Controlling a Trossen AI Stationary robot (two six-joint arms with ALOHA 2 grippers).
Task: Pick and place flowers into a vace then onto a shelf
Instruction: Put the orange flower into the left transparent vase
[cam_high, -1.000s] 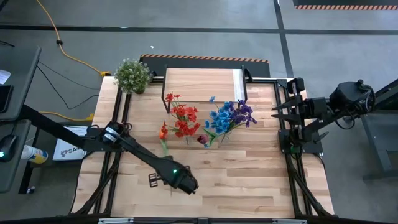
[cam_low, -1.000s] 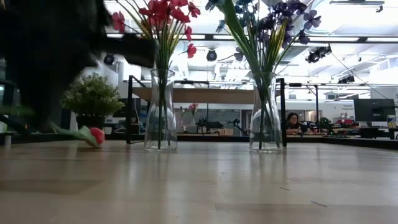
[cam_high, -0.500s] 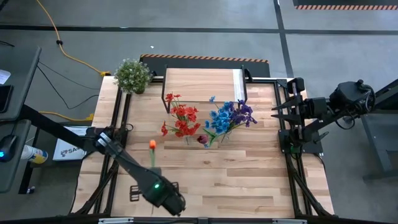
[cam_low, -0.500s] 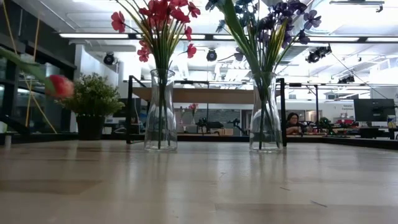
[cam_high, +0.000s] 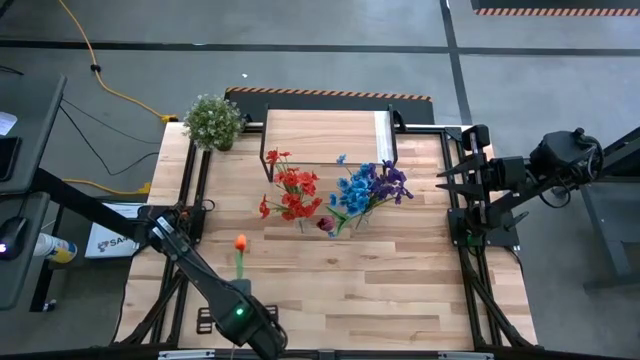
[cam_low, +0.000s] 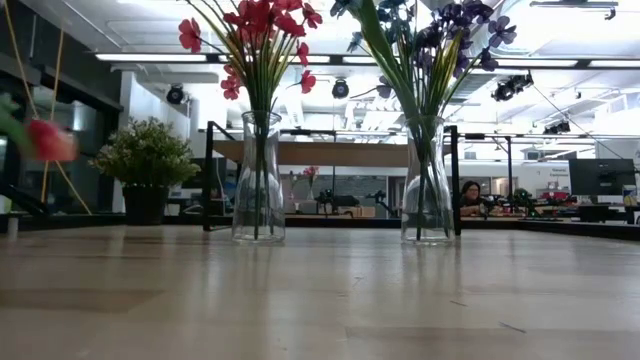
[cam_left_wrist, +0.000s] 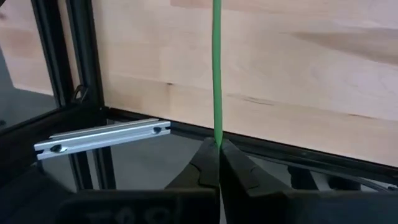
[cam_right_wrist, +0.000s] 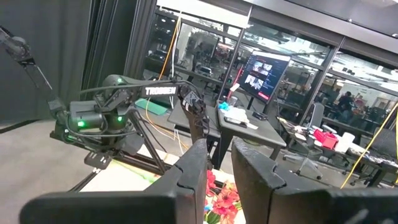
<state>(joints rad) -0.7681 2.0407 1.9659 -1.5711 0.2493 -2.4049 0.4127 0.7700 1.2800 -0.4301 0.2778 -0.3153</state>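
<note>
Left gripper (cam_left_wrist: 217, 163), at the table's near edge toward the left corner: fingers (cam_left_wrist: 239, 171) clenched on the thin green stalk of a single orange-headed flower (cam_high: 240, 243). In the high view the stalk rises from the gripper toward the table's middle, with the bloom above the left part of the tabletop (cam_high: 400, 270); in the low view the same bloom appears as a blurred red shape at the left margin.

Two glass vases stand near the table's centre, just in front of the shelf (cam_high: 330, 135): the left vase (cam_low: 258, 180) holds red flowers (cam_high: 293, 192), the right vase (cam_low: 427, 182) holds blue and purple flowers (cam_high: 372, 186). The shelf, with its pale strip toward the right, sits at the table's far edge and carries nothing. A potted plant (cam_high: 213, 121) occupies the far left corner.

Right gripper (cam_right_wrist: 217, 169), parked over the table's right edge: fingers nearly together, a narrow gap between them, grasping nothing.
</note>
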